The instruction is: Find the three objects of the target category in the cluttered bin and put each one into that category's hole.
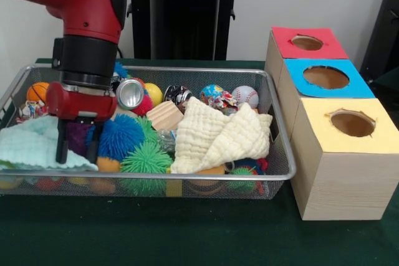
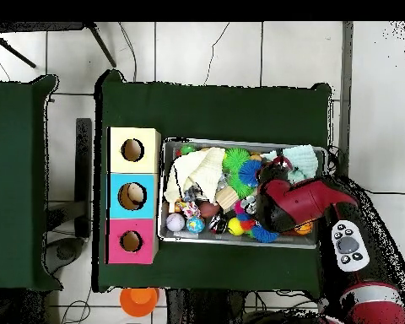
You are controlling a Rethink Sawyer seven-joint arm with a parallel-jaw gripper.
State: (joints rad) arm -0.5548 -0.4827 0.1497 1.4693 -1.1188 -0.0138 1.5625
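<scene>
I hold the jaws [image 1: 77, 147] low over the end of the cluttered bin [image 1: 206, 74] farthest from the three boxes, toward the desk edge opposite them. The two black fingers [image 1: 62, 143] stand apart with the mint cloth's edge between them, tips beside a purple toy [image 1: 78, 136] and a blue spiky ball [image 1: 120, 136]. No plush animal shows clearly in either view; I judge they lie buried under the mint cloth [image 1: 34, 144] or the cream cloth [image 1: 218, 135]. To search well I would pinch a cloth edge, lift it aside slowly, and avoid snagging the wire mesh. The yellow box [image 1: 340, 157] stands nearest the bin.
</scene>
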